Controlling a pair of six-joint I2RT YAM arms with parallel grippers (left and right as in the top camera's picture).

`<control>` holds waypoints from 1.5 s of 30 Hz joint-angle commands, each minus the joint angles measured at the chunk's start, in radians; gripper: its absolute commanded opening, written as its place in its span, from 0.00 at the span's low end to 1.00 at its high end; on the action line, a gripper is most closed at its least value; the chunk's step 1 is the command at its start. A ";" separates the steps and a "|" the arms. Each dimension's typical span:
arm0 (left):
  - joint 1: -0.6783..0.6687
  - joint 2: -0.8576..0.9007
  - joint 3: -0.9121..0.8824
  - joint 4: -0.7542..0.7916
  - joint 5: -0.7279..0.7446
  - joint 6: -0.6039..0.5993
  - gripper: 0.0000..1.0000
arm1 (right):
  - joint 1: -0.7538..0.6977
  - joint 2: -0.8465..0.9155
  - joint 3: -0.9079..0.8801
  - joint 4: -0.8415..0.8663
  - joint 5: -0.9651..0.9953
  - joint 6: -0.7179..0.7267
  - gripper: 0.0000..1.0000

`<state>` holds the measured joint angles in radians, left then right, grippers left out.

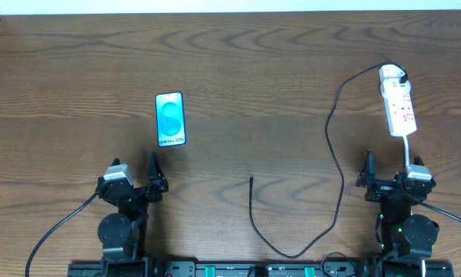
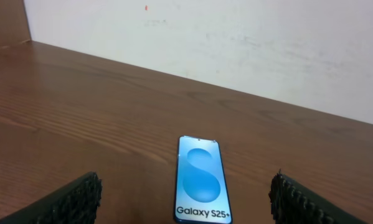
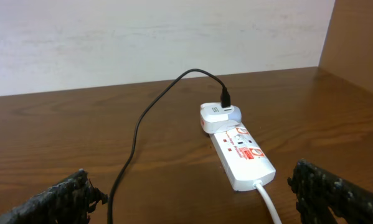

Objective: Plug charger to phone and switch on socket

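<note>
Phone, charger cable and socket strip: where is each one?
phone [image 1: 170, 118], overhead view, middle of its blue screen.
charger [image 1: 252, 192], overhead view, cable just behind its loose tip.
socket [image 3: 243, 155], right wrist view, white top face.

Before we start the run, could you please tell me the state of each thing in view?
phone: flat, screen lit, nothing plugged in.
charger: one end in the white adapter, plug tip loose on the table.
socket: white adapter at its far end; switch position cannot be told.
left gripper: open, empty.
right gripper: open, empty.
</note>
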<state>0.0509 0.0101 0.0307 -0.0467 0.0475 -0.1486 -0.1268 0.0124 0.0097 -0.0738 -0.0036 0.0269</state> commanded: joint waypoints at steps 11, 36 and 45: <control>0.005 0.065 0.254 -0.187 0.012 0.049 0.86 | -0.002 -0.007 -0.004 -0.001 0.009 0.013 0.99; 0.005 0.809 0.951 -0.505 0.013 0.058 0.86 | -0.002 -0.007 -0.004 -0.001 0.009 0.013 0.99; 0.005 1.143 1.344 -0.808 0.013 0.058 0.86 | -0.002 -0.007 -0.004 -0.001 0.009 0.013 0.99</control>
<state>0.0509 1.0691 1.2720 -0.8070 0.0544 -0.1032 -0.1268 0.0124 0.0097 -0.0734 -0.0032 0.0269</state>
